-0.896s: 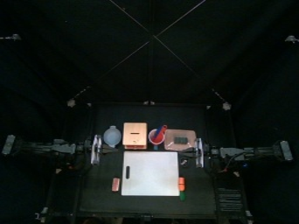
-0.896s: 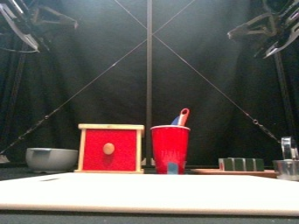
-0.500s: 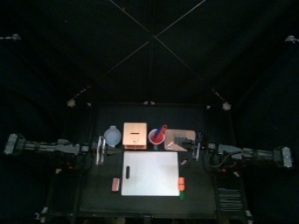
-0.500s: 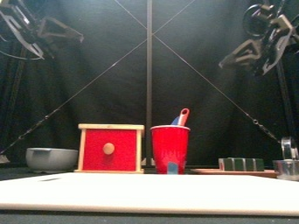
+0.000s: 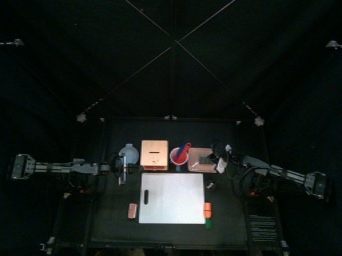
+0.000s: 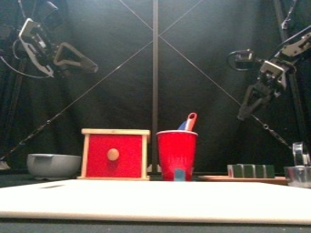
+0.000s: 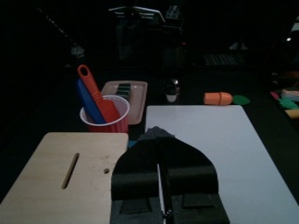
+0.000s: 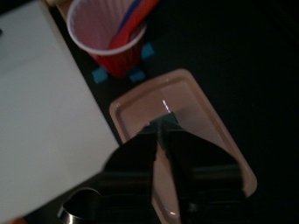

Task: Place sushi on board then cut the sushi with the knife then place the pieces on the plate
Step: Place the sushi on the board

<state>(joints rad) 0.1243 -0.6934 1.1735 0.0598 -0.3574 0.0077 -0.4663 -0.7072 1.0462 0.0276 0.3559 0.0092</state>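
Note:
The dark green sushi roll lies on the pink tray at the back right, also seen as dark blocks in the left wrist view. A red cup holds a blue and a red toy knife. The white board lies bare at the front middle. My right gripper hangs partly open above the pink tray, high over the table. My left gripper is shut, raised at the left, over the seam between the wooden box and the board.
A blue-grey bowl and the wooden box with a red drawer front stand along the back left. A metal cutter sits at the far right. Small toy foods lie left and right of the board.
Both arms have swung inward and come lower. The right gripper now hangs over the pink tray, and the left one has turned toward the box and board.

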